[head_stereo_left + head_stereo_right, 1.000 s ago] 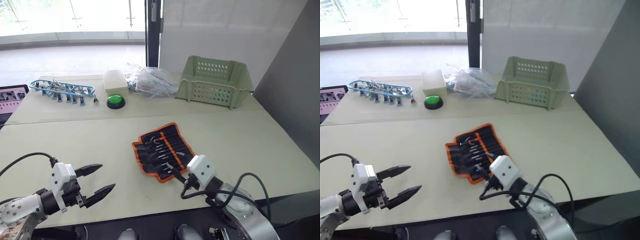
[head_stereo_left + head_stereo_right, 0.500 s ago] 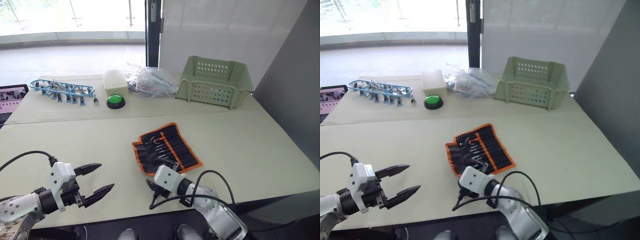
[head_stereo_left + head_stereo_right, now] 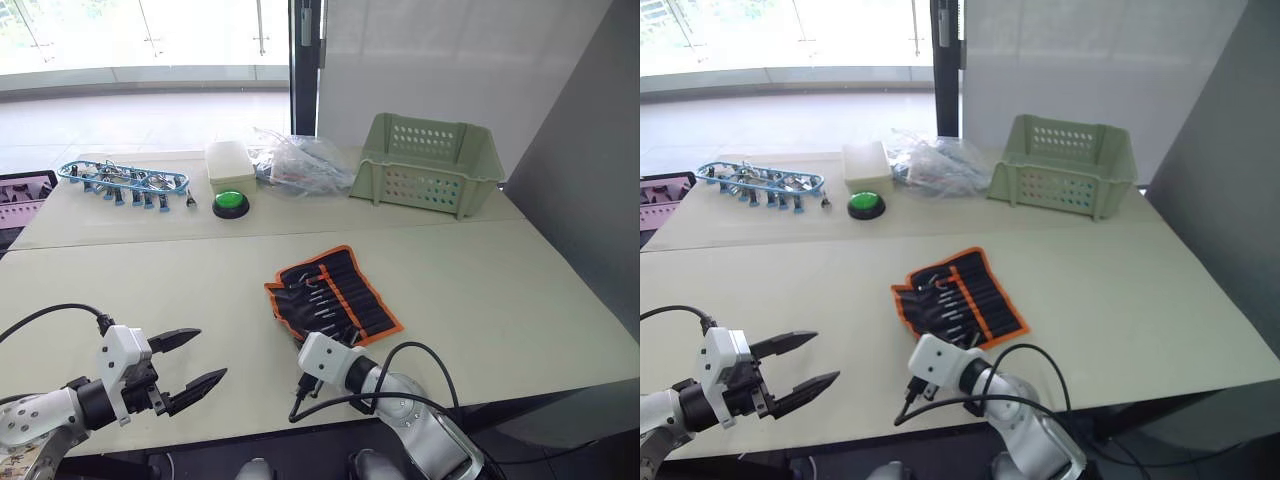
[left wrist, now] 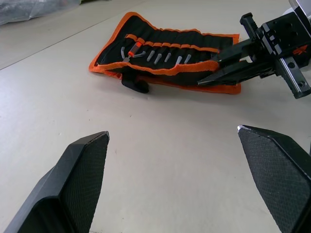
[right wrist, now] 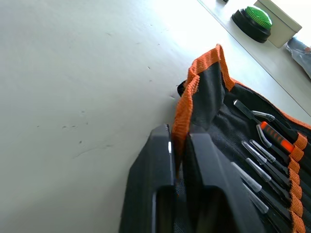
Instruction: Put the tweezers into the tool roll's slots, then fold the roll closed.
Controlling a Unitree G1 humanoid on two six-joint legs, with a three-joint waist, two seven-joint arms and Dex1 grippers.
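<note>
Pale table (image 3: 480, 290) by bright windows; flat black fabric tool roll with orange edging (image 3: 332, 298) lies mid-table, slim tweezers (image 3: 322, 297) slotted. Left wrist view: left gripper (image 4: 177, 179) spread wide, idle. Right wrist view: right gripper (image 5: 179, 160) pinches the roll's orange hem. Folding underway; next, carry hem across.
</note>
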